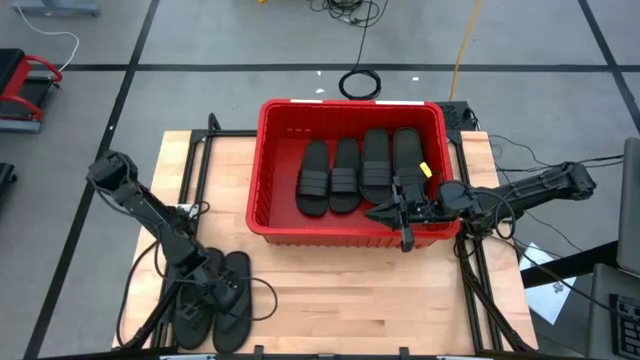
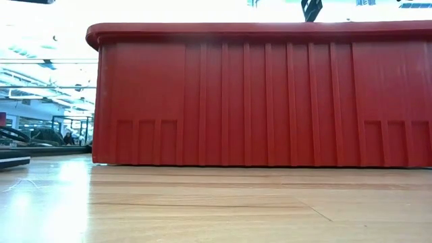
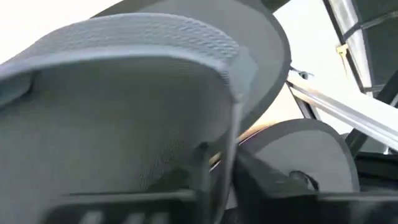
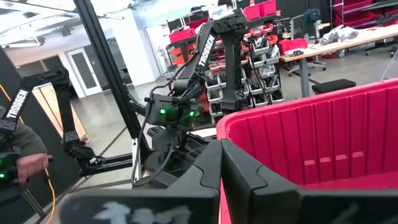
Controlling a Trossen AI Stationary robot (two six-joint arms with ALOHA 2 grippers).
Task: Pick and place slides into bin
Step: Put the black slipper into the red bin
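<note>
Down there, slides (image 1: 222, 292) under left jaws

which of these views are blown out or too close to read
Low view: the bin wall fills the frame, with white glare above its rim and a sheen on the table. Left wrist view: a slide sits so close it blurs, bright white behind. High view is evenly lit.

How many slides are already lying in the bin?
4, side by side on the floor of the bin: slides at and. The right tool over the near rim may hide something.
</note>
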